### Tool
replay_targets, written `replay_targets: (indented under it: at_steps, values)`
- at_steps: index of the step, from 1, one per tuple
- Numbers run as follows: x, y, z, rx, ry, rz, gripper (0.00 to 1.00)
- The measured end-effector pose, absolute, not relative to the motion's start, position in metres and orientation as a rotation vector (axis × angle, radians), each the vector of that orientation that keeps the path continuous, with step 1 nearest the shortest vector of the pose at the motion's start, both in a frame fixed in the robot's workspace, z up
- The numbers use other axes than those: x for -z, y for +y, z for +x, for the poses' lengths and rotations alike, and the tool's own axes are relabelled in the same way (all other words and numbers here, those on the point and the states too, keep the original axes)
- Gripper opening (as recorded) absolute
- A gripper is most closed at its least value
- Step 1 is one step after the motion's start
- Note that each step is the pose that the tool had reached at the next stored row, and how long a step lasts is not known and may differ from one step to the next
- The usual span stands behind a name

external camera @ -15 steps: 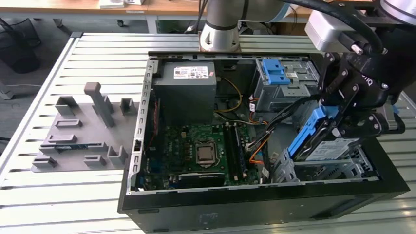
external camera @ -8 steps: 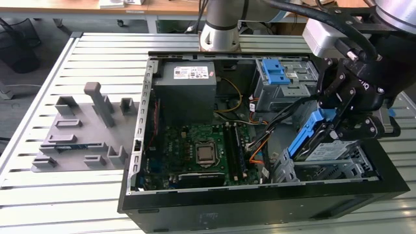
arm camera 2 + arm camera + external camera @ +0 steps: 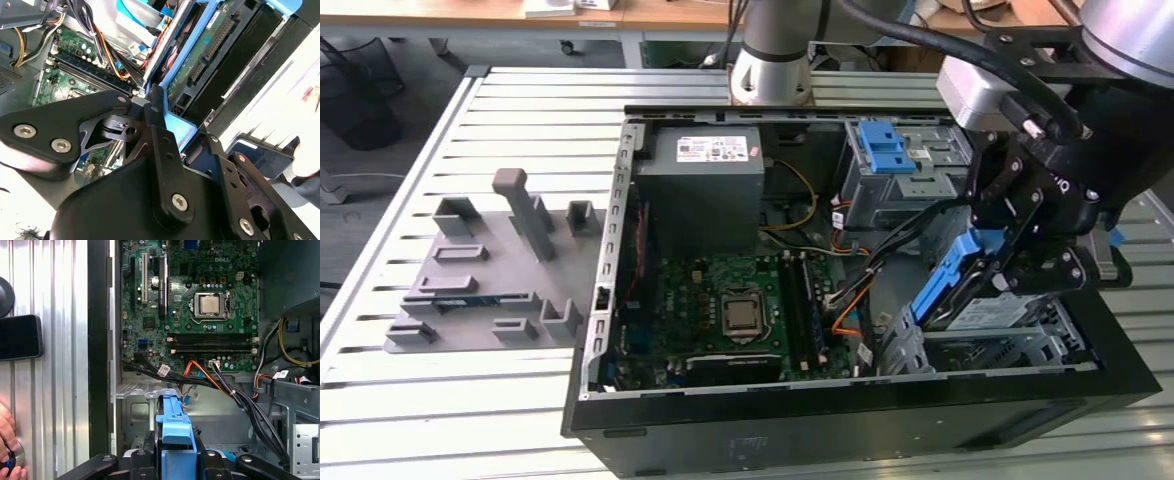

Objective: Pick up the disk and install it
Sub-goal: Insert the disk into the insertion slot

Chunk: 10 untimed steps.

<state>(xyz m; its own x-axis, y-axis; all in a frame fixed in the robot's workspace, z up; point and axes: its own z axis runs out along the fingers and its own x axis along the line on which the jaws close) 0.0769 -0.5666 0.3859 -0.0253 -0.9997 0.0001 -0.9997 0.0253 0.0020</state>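
Note:
In the exterior view my gripper (image 3: 994,265) is shut on the disk (image 3: 945,283), gripping its blue carrier frame. The disk hangs steeply tilted over the metal drive cage (image 3: 1027,350), at the near corner of the open computer case (image 3: 854,420) on the exterior view's right. In the second wrist view the black fingers (image 3: 154,107) clamp the blue frame (image 3: 179,129), and the disk's green circuit board (image 3: 210,45) faces the camera. In the first wrist view the blue frame (image 3: 175,432) sits between the fingertips (image 3: 144,456), above the grey cage floor (image 3: 140,412).
Inside the case lie the motherboard (image 3: 734,300), a grey power-supply box (image 3: 707,190), a blue ridged latch (image 3: 887,150) and cable bundles (image 3: 235,395) close to the cage. A grey slotted fixture (image 3: 494,270) stands on the table. A person's hand (image 3: 7,440) rests beside the case.

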Motion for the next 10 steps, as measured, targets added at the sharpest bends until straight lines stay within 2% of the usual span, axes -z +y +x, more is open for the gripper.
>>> replay_targets:
  at_steps: [10]
  values:
    - [-0.3774, -0.5665, 0.0769, 0.002, -2.248, 2.192, 0.36]
